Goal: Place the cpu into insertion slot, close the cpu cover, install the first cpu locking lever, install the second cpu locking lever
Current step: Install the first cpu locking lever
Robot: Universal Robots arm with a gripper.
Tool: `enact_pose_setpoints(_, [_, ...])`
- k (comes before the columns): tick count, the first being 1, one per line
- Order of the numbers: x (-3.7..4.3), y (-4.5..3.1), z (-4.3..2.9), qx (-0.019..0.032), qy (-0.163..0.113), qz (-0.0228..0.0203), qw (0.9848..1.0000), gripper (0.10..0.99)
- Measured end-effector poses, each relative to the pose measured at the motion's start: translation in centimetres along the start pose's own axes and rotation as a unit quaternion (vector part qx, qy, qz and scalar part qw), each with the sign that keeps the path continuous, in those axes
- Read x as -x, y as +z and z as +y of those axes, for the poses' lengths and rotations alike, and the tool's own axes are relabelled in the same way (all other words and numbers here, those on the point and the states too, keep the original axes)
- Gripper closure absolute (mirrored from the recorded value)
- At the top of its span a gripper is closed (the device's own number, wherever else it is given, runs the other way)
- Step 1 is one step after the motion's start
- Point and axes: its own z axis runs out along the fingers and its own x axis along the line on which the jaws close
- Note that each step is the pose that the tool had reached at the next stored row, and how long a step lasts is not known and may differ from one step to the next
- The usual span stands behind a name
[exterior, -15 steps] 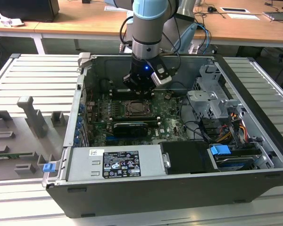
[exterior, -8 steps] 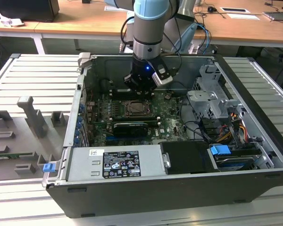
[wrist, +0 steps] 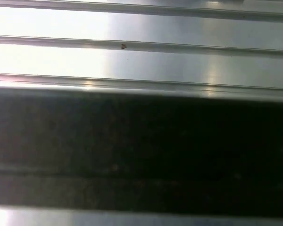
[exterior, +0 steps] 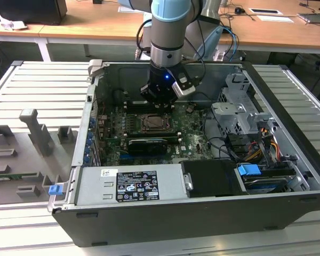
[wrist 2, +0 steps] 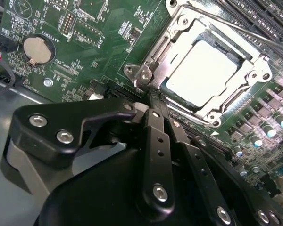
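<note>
while matte black jaws pinch shut, silvery square cpu [wrist 2: 203, 70] sits under metal cpu cover [wrist 2: 247, 70].

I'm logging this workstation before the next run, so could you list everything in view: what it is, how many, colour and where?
Open desktop computer case: one, dark grey, on the ribbed metal table.
Ribbed metal table: one, silver, under the case.
Green motherboard: one, on the case floor.
Square silvery-beige cpu: one, seated in the insertion slot.
Silver cpu cover frame: one, down around the cpu.
Round coin battery: one, silver, on the motherboard.
Grey power supply box: one, along the near case wall.
Grey fixture blocks: several, at the exterior view's left.
Wooden desks: beige, behind.
Robot arm: one, light blue and silver.
Tool: one, black, shut, tips beside the socket corner.
</note>
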Motion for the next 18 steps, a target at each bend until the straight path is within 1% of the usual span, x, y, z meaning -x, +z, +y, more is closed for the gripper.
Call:
enact_pose_setpoints(1, [0.01,0.07,0.01,-0.0026,0.0,0.0002,1.0,0.98])
enact_pose_setpoints(3, [0.02,0.1,0.01,-0.0026,0.0,0.0001,1.0,0.98])
enact_pose_setpoints(4, [0.01,0.12,0.0,-0.0009,0.0,0.0001,1.0,0.98])
enact_pose_setpoints(5, [0.01,0.14,0.01,0.002,0.0,-0.0001,1.0,0.98])
enact_pose_setpoints(6, [0.03,0.16,0.02,0.0073,0.0,-0.0004,1.0,0.98])
enact_pose_setpoints(7, [0.03,0.17,0.02,0.0101,0.0,-0.0005,0.9999,0.98])
enact_pose_setpoints(8, [0.03,0.17,0.02,0.0109,0.0,-0.0006,0.9999,0.98])
enact_pose_setpoints(10, [0.03,-0.11,0.03,0.011,0.0,-0.0006,0.9999,0.98])
enact_pose_setpoints(11, [0.04,-0.54,0.04,0.0106,0.0,-0.0005,0.9999,0.98])
enact_pose_setpoints(13, [0.05,-1.05,0.05,0.0101,0.0,-0.0005,0.9999,0.98])
enact_pose_setpoints(18, [0.04,-1.13,-0.1,0.0098,0.0,-0.0005,1.0,0.98])
